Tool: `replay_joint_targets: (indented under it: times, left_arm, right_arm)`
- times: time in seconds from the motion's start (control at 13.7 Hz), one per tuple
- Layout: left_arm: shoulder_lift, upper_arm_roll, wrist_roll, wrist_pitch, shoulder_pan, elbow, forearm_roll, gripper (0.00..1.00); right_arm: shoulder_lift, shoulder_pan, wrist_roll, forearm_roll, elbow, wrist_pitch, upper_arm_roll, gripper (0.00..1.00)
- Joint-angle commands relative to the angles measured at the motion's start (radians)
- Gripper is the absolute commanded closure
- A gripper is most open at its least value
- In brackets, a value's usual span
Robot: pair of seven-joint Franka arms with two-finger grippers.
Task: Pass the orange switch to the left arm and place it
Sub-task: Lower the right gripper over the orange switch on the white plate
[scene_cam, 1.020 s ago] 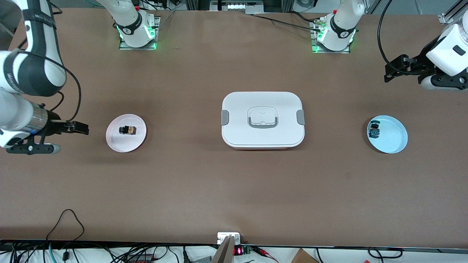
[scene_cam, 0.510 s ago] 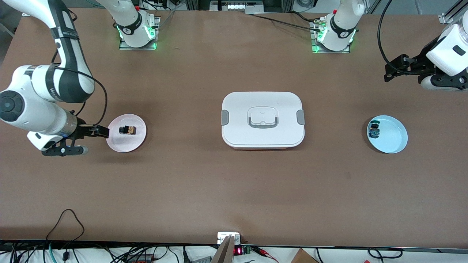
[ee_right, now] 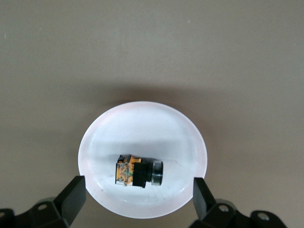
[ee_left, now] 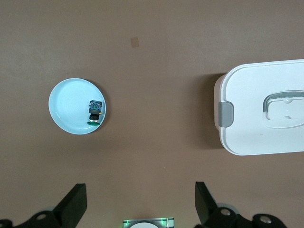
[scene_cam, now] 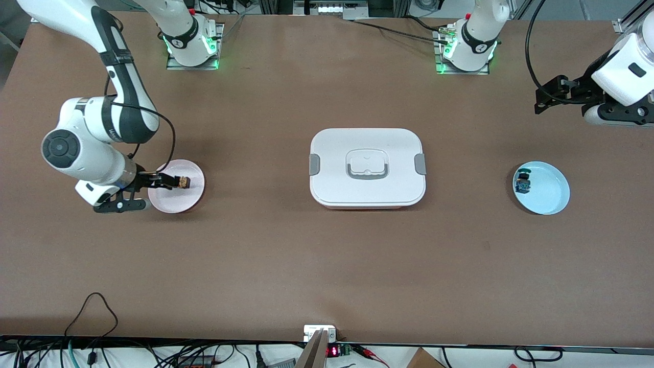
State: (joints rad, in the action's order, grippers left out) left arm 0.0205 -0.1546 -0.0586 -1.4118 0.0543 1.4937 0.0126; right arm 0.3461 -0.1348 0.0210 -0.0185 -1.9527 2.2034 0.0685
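The orange switch [scene_cam: 180, 181] [ee_right: 137, 172], a small black button on an orange body, lies on its side on a pink plate [scene_cam: 179, 200] [ee_right: 142, 118] toward the right arm's end of the table. My right gripper [scene_cam: 167, 180] [ee_right: 139, 195] hangs open over that plate, with one finger to each side of the switch and neither touching it. The white box [scene_cam: 367, 167] [ee_left: 266, 114] with grey clips stands shut in the middle of the table. My left gripper [scene_cam: 547, 95] [ee_left: 140, 202] waits, open and empty, over bare table at the left arm's end.
A pale blue plate [scene_cam: 551, 193] [ee_left: 69, 102] holding a small blue-and-green switch [scene_cam: 522, 183] [ee_left: 95, 111] sits toward the left arm's end. Both arm bases [scene_cam: 191, 46] [scene_cam: 467, 48] stand farthest from the front camera. Cables [scene_cam: 92, 306] and a small device [scene_cam: 320, 333] line the nearest table edge.
The right arm has swung in from the table's end toward the box, which brought its open gripper over the pink plate and the switch. The left arm has barely moved.
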Motion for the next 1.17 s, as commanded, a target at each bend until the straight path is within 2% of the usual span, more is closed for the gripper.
replay_joint_targets:
  times: [0.0, 0.73, 1.09]
  left_arm:
    - [0.003, -0.010, -0.007, 0.022, -0.002, -0.021, 0.003, 0.00]
    - [0.003, -0.008, -0.007, 0.022, -0.004, -0.021, 0.004, 0.00]
    - [0.003, -0.008, -0.007, 0.022, -0.004, -0.021, 0.003, 0.00]
  right_arm:
    - [0.014, -0.005, 0.007, 0.003, -0.023, 0.021, 0.002, 0.00]
    - [0.096, -0.005, -0.006, 0.000, -0.026, 0.044, 0.002, 0.00]
    - [0.114, -0.005, -0.007, 0.002, -0.084, 0.137, 0.002, 0.00]
